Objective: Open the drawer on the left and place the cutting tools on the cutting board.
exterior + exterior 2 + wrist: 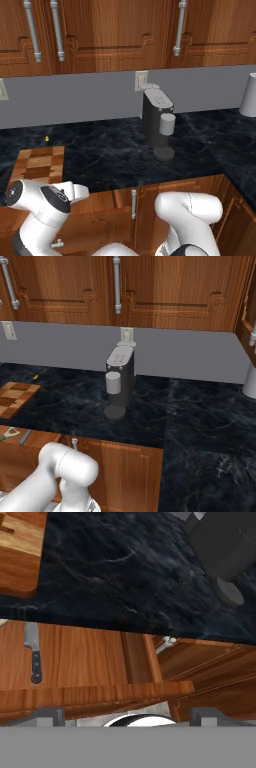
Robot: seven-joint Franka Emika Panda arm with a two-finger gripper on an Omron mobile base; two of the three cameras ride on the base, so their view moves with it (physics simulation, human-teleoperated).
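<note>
Two cutting tools lay inside the drawer [90, 662], which stood pulled out below the counter's near edge. The knife [33, 649] rested on the drawer floor near its left side, blade toward the counter and dark handle toward the drawer front; the green-handled peeler [7, 434] sat just left of it. On the dark marble counter [110, 150], the cutting board [42, 164] lay at the near left edge, directly behind the drawer. A dark coffee machine [157, 122] stood farther right, well apart from the board. Spread wide and empty, the gripper [125, 714] hovered over the drawer front, right of the knife.
</note>
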